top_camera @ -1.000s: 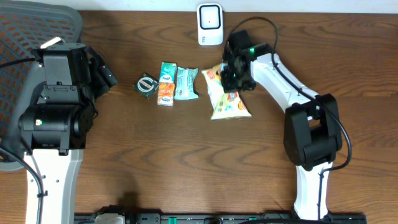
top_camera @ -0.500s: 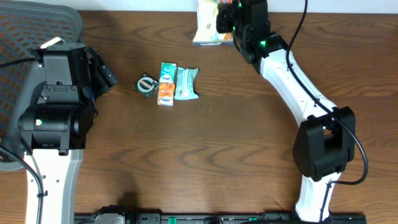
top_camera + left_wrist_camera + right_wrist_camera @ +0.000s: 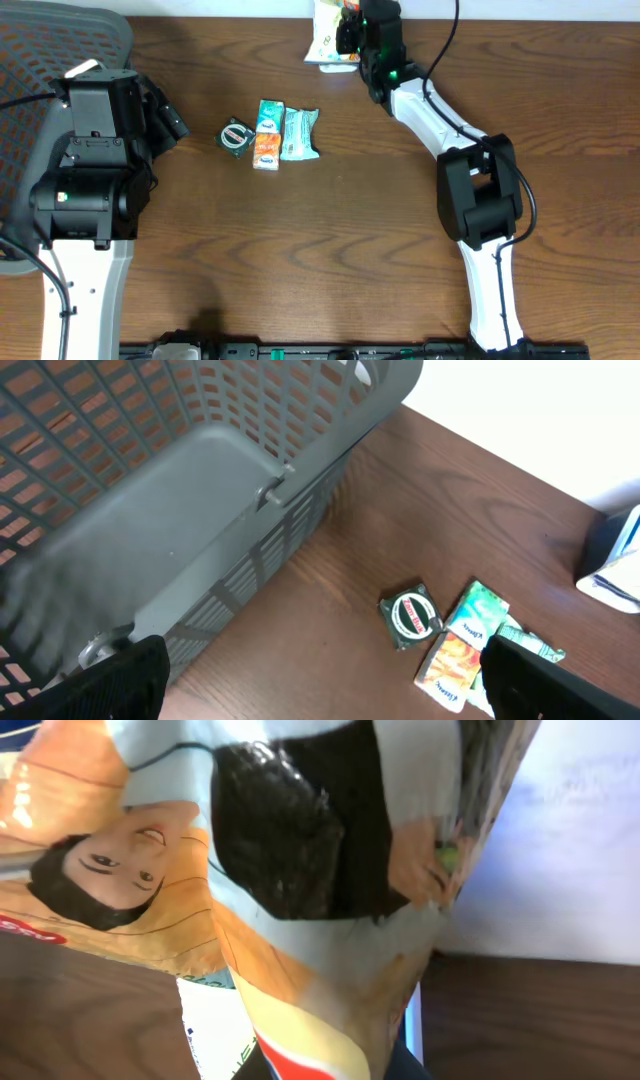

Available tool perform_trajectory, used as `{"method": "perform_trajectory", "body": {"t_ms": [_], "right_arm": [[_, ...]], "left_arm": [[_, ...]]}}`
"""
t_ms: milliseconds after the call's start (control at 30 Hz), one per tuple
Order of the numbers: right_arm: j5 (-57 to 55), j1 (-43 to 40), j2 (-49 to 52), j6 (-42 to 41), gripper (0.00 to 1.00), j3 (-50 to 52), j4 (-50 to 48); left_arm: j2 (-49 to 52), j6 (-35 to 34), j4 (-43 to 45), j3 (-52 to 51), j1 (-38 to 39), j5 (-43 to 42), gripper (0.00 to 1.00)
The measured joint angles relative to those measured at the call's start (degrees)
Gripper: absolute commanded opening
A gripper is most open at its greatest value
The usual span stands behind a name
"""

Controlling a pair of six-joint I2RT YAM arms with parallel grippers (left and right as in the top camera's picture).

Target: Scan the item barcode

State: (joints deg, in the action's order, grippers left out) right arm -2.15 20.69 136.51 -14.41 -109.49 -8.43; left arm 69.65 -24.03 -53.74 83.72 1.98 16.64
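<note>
a: left claw [image 3: 165,112]?
b: released, wide, beside basket [image 3: 200,480].
a: further, mid table [image 3: 330,230]?
b: tin [image 3: 236,136], orange packet [image 3: 266,140], teal packet [image 3: 298,135], in a row.
a: farthest?
b: right claw [image 3: 352,28], clenched on bag [image 3: 326,40], at far table edge.

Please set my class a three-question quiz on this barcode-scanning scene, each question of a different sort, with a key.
1. True or false: the right pincer is shut on the snack bag, holding it at the far edge of the table.
2. Which loose item on the table lies nearest the basket? A. round tin B. teal packet C. orange-and-green packet
3. Fill in: the left pincer stands ____ and holds nothing.

Key: 1 true; 2 A; 3 open.
</note>
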Motion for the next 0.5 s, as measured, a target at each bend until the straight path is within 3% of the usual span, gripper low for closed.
{"method": "perform_trajectory", "body": {"t_ms": [333,500], "right_arm": [[-0.22,-2.73,-1.09,0.44,0.01,-3.15,5.77],[-0.90,-7.85,-6.54,2.84,0.01,-3.19,20.50]], "left_arm": [[0.00,0.00,0.02,0.00,0.00,0.00,0.98],[0.00,0.00,0.07,0.00,0.00,0.02,0.98]]}}
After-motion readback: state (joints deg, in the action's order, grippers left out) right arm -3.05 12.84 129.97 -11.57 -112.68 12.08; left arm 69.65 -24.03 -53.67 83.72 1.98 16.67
